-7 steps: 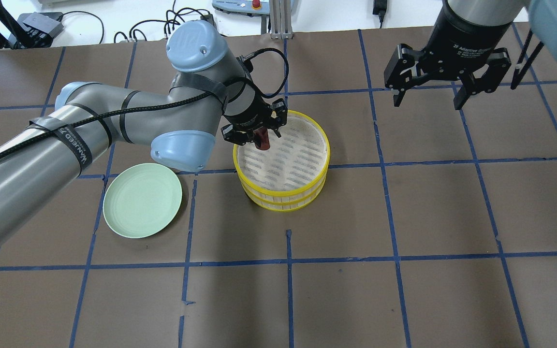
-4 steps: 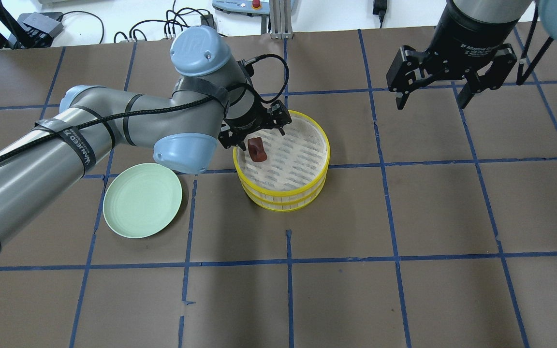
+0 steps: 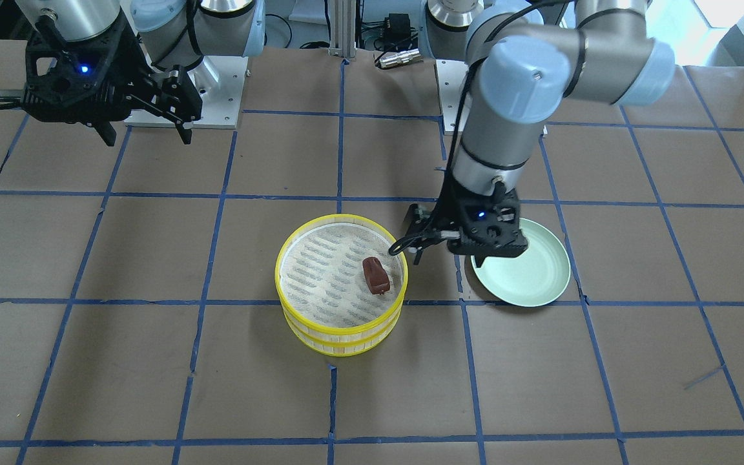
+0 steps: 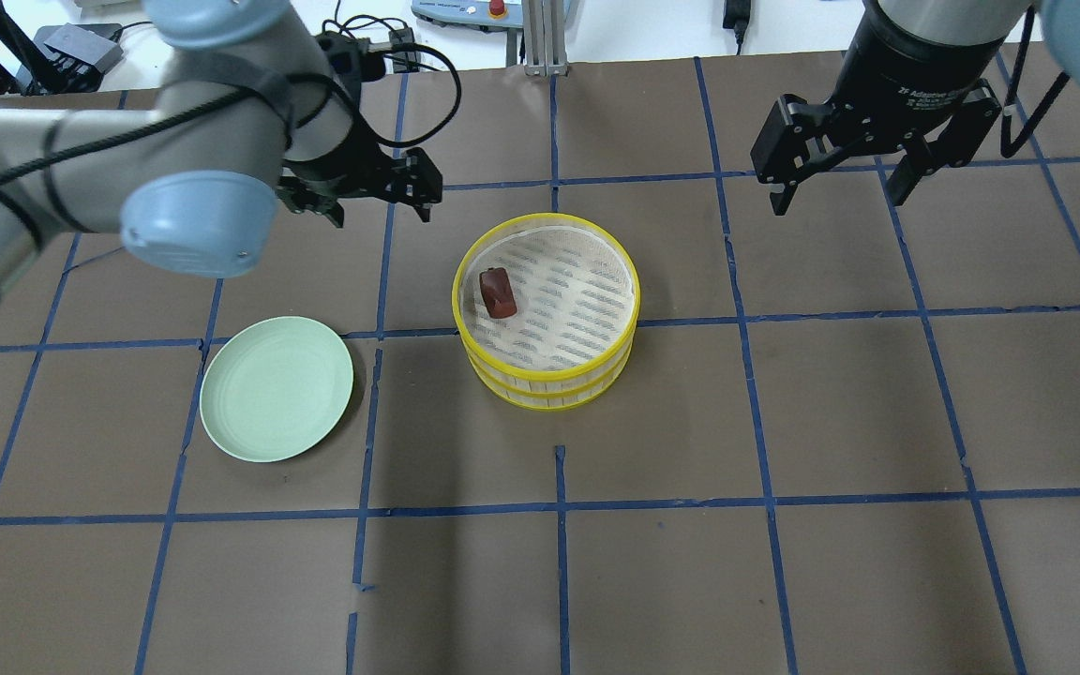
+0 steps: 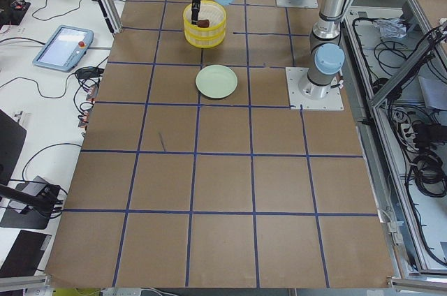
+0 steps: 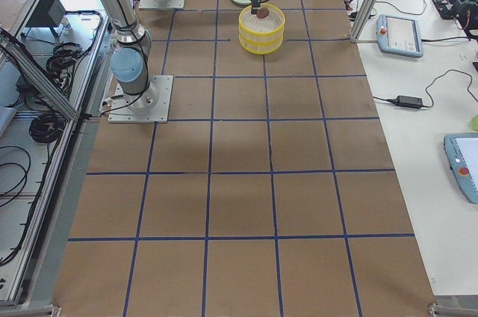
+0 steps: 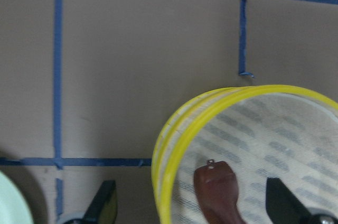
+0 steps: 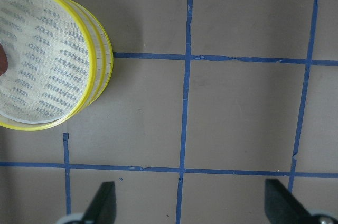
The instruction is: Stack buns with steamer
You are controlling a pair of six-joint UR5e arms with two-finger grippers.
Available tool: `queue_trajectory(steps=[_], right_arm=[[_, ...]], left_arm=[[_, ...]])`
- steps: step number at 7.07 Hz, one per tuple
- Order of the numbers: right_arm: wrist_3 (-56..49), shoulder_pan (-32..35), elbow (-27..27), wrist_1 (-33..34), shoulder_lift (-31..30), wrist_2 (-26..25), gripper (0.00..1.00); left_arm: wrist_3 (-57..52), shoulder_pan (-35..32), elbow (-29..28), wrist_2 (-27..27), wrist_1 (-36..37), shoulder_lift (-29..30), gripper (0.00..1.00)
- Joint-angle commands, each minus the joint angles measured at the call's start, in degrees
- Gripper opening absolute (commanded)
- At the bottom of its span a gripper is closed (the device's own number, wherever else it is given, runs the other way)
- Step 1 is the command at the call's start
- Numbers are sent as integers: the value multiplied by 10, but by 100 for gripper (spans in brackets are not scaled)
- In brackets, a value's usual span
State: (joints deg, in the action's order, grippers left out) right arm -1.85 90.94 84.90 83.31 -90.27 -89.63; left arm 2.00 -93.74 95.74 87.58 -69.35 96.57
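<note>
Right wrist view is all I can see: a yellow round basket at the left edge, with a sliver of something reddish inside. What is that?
Observer: A reddish-brown bun, lying on the mat of the steamer, close to its rim.
Visitor: Is anything holding it?
Observer: No. The left gripper is open and off to one side of the steamer, apart from the bun.
Visitor: Anything else on the table?
Observer: A pale green plate lies beside the steamer, on the robot's left, with nothing on it.
</note>
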Motion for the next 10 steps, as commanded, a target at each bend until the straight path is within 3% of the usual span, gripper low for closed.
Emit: queue_trajectory(steps=[1, 3, 10], right_arm=[[1, -1, 0, 2, 1, -1, 100], [4, 0, -2, 2, -1, -1, 100], [4, 0, -7, 0, -5, 2, 100]], left_arm=[[-36, 47, -26, 5, -174, -92, 100], [-36, 52, -58, 13, -276, -110, 100], [-39, 45, -41, 17, -281, -118, 100]])
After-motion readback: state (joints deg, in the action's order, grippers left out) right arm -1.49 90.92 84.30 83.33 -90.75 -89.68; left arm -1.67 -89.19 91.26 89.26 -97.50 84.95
